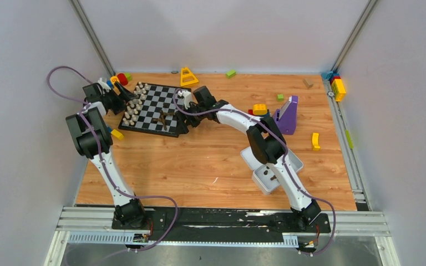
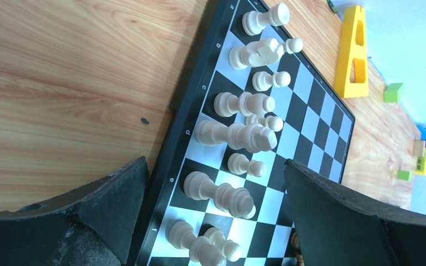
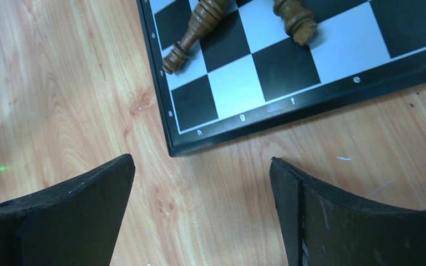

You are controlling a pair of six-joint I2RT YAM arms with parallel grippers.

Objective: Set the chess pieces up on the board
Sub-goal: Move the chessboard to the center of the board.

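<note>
Chessboard, flat and square with black and light grey checks and a thin black rim, lies in the upper left of the top view on the light wooden table. A white rectangular plastic tray sits lower right, partly under the right arm. A purple plastic block stands right of centre, and a yellow triangular block sits just above the board's top edge.

The left gripper is at the board's left edge, fingers spread wide and holding nothing. The right gripper is over bare table just beside the board's lower right corner, likewise spread and empty.

Pale cream wooden chessmen stand in two rows along the board's left side. Three dark brown wooden chessmen lie tipped on the checks near the right side.
</note>
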